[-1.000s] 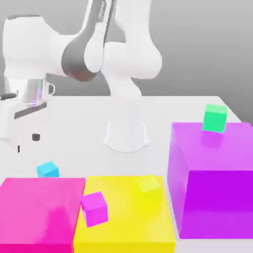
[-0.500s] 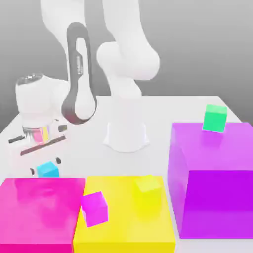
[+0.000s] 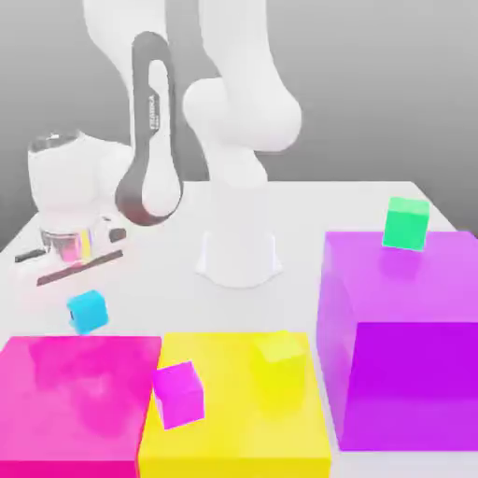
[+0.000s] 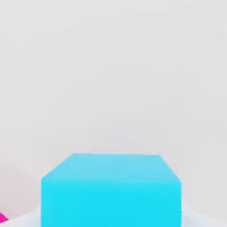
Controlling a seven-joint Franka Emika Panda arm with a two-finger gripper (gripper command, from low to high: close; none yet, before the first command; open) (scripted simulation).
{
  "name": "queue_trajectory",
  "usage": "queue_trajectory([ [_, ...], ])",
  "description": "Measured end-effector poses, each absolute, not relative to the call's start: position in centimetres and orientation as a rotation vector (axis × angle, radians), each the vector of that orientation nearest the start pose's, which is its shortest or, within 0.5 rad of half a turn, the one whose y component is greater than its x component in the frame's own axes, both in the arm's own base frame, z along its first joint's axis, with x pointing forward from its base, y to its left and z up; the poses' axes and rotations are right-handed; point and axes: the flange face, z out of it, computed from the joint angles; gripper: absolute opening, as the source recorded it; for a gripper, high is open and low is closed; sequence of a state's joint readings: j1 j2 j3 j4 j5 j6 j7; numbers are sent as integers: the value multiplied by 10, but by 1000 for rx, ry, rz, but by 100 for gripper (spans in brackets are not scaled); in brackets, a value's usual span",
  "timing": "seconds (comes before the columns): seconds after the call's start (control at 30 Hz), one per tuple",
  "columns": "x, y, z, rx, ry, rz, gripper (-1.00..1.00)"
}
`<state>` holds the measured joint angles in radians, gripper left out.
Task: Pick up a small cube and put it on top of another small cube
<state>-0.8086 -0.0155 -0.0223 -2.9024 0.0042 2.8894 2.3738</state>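
The small cube, plain cyan, hangs tilted just above the white table, near the exterior view's left and beyond the big magenta block. My gripper comes down on it from above and is shut on it. The hand view has the small cube very close, with bare table behind it. A small magenta cube and a small yellow cube rest on the big yellow block. A small green cube sits on the big purple block.
Three big blocks line the near edge: magenta, yellow and the taller purple. My arm's white base stands mid-table behind them. Bare table lies around the base.
My hand swung in over the cyan cube, came down around it and shut. The cube now sits a little higher and tilted. The other cubes have not moved.
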Motion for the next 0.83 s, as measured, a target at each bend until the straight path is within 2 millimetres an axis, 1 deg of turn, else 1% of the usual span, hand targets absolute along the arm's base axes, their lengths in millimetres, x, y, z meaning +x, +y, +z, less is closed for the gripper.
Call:
queue_trajectory([
  [0.07,263,-229,206,-6,3136,4,-100],
  [0.17,305,-193,227,-121,3131,12,-100],
  [0.23,332,-161,242,-210,3125,16,-100],
  [0.3,355,-123,257,-305,3117,18,-100],
  [0.37,373,-83,273,-401,3108,17,-100],
  [0.43,385,-39,290,-497,3096,14,-100],
  [0.53,392,29,315,-640,3073,3,-100],
  [0.57,392,40,312,-662,3069,-1,-100],
  [0.6,392,46,303,-673,3067,-3,-100],
  [0.7,392,51,268,-683,3065,-4,-100],
  [0.73,391,51,261,-684,3065,-3,100],
  [0.83,391,51,261,-684,3065,-3,100],
])
